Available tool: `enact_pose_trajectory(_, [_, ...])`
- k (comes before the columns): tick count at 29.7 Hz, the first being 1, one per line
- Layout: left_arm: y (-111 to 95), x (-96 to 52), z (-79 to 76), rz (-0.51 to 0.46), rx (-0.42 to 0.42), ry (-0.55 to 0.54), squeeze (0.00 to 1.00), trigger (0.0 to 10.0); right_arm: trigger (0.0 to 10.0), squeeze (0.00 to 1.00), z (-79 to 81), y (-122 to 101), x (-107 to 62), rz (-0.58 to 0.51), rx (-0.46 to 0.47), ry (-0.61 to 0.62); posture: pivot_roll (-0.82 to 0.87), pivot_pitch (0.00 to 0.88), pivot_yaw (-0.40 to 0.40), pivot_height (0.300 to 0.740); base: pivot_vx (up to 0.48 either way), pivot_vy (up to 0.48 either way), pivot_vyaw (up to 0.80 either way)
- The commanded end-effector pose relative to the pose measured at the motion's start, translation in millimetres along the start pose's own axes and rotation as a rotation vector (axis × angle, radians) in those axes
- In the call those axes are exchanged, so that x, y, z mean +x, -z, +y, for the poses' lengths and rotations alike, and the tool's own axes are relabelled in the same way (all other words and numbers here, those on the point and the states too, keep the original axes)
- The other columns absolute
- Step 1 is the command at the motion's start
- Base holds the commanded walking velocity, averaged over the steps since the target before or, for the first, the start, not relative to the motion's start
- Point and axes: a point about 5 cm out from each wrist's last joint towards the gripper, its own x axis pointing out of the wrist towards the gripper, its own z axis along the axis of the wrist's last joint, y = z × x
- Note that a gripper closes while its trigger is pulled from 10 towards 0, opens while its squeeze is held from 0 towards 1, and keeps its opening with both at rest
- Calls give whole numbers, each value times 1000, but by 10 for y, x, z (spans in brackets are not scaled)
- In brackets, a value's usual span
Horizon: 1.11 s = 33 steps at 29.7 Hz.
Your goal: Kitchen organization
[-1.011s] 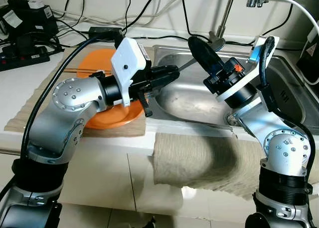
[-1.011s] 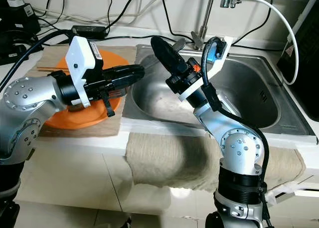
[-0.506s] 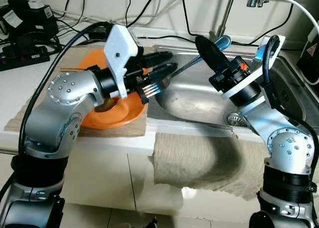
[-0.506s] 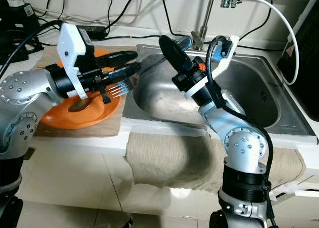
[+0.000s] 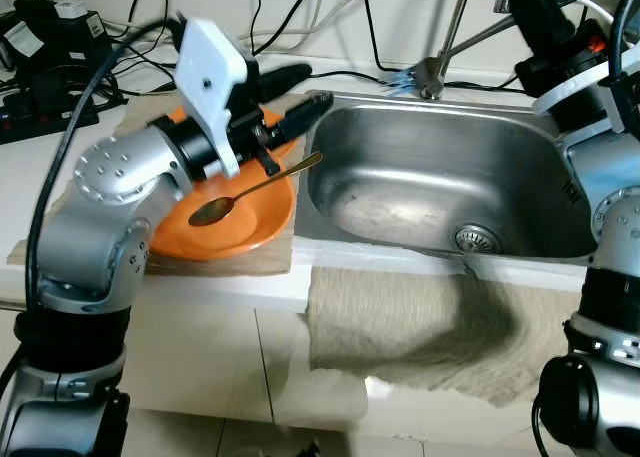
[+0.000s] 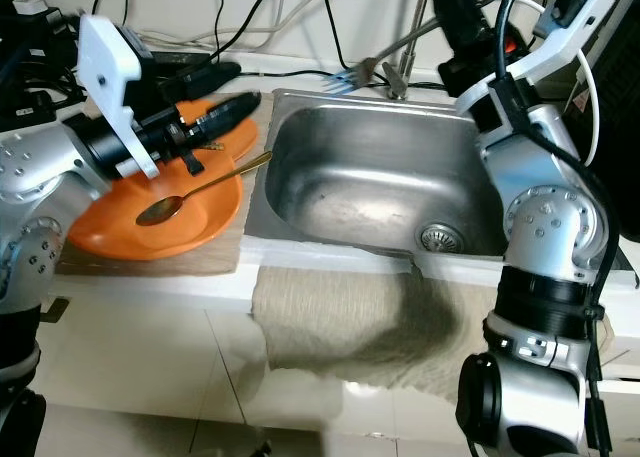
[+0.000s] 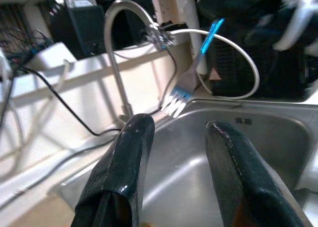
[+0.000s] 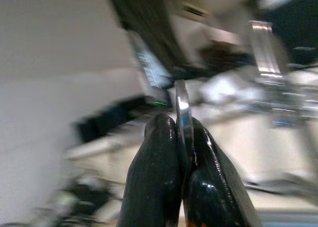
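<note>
My right gripper [image 5: 538,7] is raised at the far right, beside the tap, and is shut on the handle of a metal fork [image 5: 402,77]. The fork slopes down to the left, its tines hanging over the sink's back rim. In the right wrist view the fingers [image 8: 164,152] pinch the thin metal handle. My left gripper [image 5: 298,89] is open with nothing in it, over the far edge of an orange plate [image 5: 250,227] left of the sink. A gold spoon [image 5: 250,187] lies across the plate, handle toward the sink.
The steel sink [image 5: 440,192] has a bare basin with a drain [image 5: 472,239]. A tap [image 5: 455,17] rises behind it. A beige cloth [image 5: 400,317] hangs over the counter's front edge. Cables and power strips [image 5: 50,107] crowd the back left.
My right arm has lifted the fork up and to the right. My left gripper has pulled back from the fork and now stands over the plate.
</note>
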Motion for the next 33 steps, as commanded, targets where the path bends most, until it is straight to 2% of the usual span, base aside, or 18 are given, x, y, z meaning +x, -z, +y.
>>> enact_pose_trajectory(1, [10,32,-91,8,-21,15,0,10000,10000,0,-240,42,63,46,-143,141,-24,0,-21,740,0,0,0])
enact_pose_trajectory(2, [21,41,-108,11,-26,16,0,10000,10000,0,-289,83,70,73,-183,157,-24,0,-21,740,0,0,0])
enact_pose_trajectory(3, [21,41,-108,11,-26,16,0,10000,10000,0,-289,83,70,73,-183,157,-24,0,-21,740,0,0,0])
enact_pose_trajectory(4, [62,60,-146,30,-25,17,0,10000,10000,0,-385,207,76,131,-237,176,-24,0,-20,740,0,0,0])
enact_pose_trajectory(5, [62,60,-146,30,-25,17,0,10000,10000,0,-385,207,76,131,-237,176,-24,0,-20,740,0,0,0])
enact_pose_trajectory(7, [124,73,-185,61,-30,18,0,10000,10000,0,-491,437,70,216,-237,195,-22,0,-20,740,0,0,0])
enact_pose_trajectory(9, [156,72,-198,79,-45,16,0,10000,10000,0,-530,634,50,290,-216,201,-19,0,-20,740,0,0,0])
enact_pose_trajectory(13, [160,45,-197,108,-37,9,0,10000,10000,0,-493,1056,11,433,-219,164,-8,0,-22,740,0,0,0])
enact_pose_trajectory(17, [232,-13,-268,174,-25,54,0,10000,10000,0,-416,1357,-33,523,-235,122,1,11,-23,740,0,0,0])
enact_pose_trajectory(20, [252,-36,-308,197,-40,82,0,10000,10000,0,-386,1439,-45,547,-235,112,8,22,-24,740,0,0,0])
enact_pose_trajectory(23, [293,-103,-421,256,-73,169,0,10000,10000,0,-335,1627,-94,625,-306,110,20,41,-29,740,0,0,0])
enact_pose_trajectory(25, [314,-130,-443,277,-89,178,0,10000,10000,0,-317,1678,-105,637,-323,118,23,49,-29,740,0,0,0])
enact_pose_trajectory(28, [346,-140,-427,300,-97,157,0,10000,10000,0,-288,1715,-104,635,-315,116,25,53,-32,740,0,0,0])
enact_pose_trajectory(33, [307,-123,-406,272,-112,132,0,10000,10000,0,-272,1742,-109,638,-317,103,23,59,-31,740,0,0,0])
